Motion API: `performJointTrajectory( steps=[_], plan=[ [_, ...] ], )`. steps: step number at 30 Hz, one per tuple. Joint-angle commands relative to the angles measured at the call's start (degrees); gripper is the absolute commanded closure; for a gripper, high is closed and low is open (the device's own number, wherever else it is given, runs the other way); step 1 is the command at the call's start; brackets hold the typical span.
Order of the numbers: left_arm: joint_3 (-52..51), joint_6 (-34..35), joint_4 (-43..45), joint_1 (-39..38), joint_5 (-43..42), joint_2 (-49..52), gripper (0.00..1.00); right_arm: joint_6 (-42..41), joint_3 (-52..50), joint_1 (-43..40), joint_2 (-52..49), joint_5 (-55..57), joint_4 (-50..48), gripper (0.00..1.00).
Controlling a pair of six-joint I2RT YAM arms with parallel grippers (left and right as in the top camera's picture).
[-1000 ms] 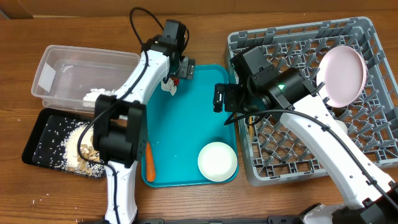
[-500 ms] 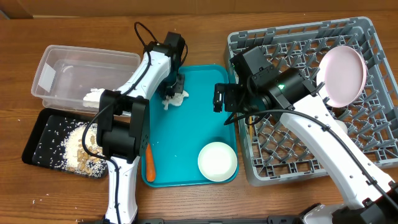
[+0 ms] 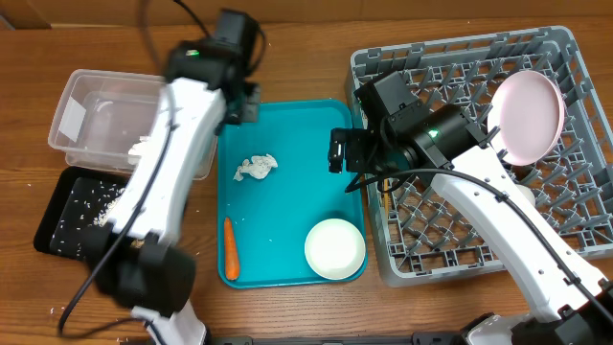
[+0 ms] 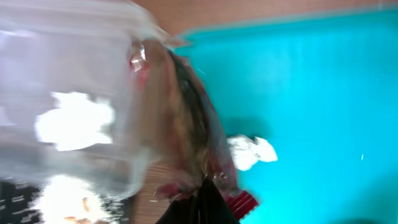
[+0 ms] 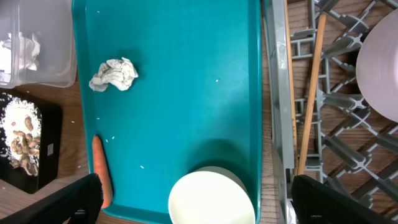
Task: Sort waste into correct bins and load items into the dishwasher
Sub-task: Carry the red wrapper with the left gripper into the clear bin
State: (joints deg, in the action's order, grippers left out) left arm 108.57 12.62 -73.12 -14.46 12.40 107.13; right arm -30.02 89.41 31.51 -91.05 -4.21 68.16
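Though hidden overhead — wrapper (image 4: 180, 118) in left pincer (image 4: 202, 193), wrist-side.

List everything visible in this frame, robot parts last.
teal tray: one, centre
napkin: one, white, on teal tray
carrot: one, orange, teal tray's left edge
bowl: one, white, teal tray's corner
clear tub: one, left, white scrap inside
black tray: one, left, rice-like scraps inside
dish rack: one, grey, right
plate: one, pale pink, in rack
wooden sticks: two, in rack
wrapper: one, reddish, blurred, held by left gripper
left gripper: shut on wrapper
right gripper: open, above teal tray
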Motion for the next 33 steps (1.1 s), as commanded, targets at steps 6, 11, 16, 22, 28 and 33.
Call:
performJointTrajectory(
  steps=[6,11,16,22,28,33],
  plan=[
    [-1.64,5.81,-1.97,10.64,2.38,0.09,0.92,-0.46,-0.09,-0.09,0.07,0.28,-0.28,0.0],
    [-1.84,3.82,-3.72,13.6,-8.74,2.73,0.37,-0.44,-0.09,-0.09,0.07,0.28,-0.26,0.0],
    [-1.81,1.66,-3.85,11.82,-20.17,2.54,0.34,-0.46,-0.09,-0.09,0.04,0.28,-0.26,0.0],
    [-2.01,-1.75,-1.46,3.54,-10.84,3.15,0.26,-0.46,-0.09,-0.09,0.07,0.28,-0.57,0.0],
    [-4.52,-1.73,2.25,-2.64,-6.03,8.07,0.18,-0.46,-0.09,-0.09,0.07,0.52,-0.33,0.0],
    [-5.05,-1.14,1.33,-4.07,-6.27,16.26,0.21,-0.42,-0.09,-0.09,0.04,1.18,-0.2,0.0]
  ],
)
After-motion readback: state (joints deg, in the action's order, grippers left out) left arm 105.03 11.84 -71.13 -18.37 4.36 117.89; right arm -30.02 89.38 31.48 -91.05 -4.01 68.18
